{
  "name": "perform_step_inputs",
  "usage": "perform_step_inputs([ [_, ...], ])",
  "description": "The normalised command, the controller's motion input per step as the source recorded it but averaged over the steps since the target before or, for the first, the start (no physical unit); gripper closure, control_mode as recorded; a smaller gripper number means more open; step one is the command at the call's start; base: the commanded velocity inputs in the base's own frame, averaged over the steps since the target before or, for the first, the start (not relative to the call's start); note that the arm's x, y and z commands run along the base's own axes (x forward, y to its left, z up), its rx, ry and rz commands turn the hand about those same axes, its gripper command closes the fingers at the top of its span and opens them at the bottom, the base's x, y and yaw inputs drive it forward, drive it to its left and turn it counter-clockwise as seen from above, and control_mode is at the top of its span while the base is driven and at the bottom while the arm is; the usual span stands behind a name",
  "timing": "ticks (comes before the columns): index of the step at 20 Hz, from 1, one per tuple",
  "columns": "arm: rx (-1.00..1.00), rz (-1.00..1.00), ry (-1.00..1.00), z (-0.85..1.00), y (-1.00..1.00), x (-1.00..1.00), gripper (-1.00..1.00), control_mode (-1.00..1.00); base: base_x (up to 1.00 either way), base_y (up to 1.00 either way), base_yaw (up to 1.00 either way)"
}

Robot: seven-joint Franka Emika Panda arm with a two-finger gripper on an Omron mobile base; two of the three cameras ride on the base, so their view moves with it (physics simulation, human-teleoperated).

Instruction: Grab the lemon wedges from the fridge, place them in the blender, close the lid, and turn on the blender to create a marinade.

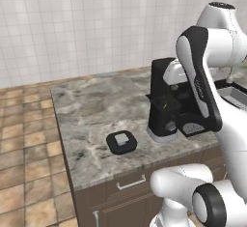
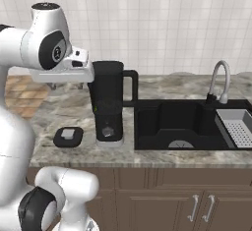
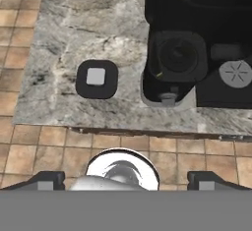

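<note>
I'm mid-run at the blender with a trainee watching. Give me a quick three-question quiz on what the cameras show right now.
1. True or false: the lid is seated on the blender.
2. In the right base view, on which side of the blender does the sink lie? A) left B) right C) behind
3. Are the fingers spread apart or closed together in the hand view?

Key:
1. False; the lid lies flat on the counter, apart from the blender.
2. B.
3. Spread apart, with nothing between them.
</note>
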Motion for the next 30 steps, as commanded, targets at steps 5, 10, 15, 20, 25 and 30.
perform_step_inputs([
  [5, 0.00, 0.00, 0.03, -0.19, 0.46, -0.76, -1.00, -1.00, 0.00, 0.00, 0.00],
  [10, 0.00, 0.00, 0.15, -0.59, 0.68, -0.28, -1.00, -1.00, 0.00, 0.00, 0.00],
  [15, 0.00, 0.00, 0.16, -0.66, 0.68, 0.00, -1.00, -1.00, 0.00, 0.00, 0.00],
  [20, 0.00, 0.00, 0.03, -0.26, 0.25, 0.00, -1.00, -1.00, 0.00, 0.00, 0.00],
  [25, 0.00, -0.03, 0.00, -0.03, -0.02, 0.16, -1.00, -1.00, 0.00, 0.00, 0.00],
  [30, -0.05, -0.17, 0.15, -0.45, -0.08, 0.75, -1.00, -1.00, 0.00, 0.00, 0.00],
])
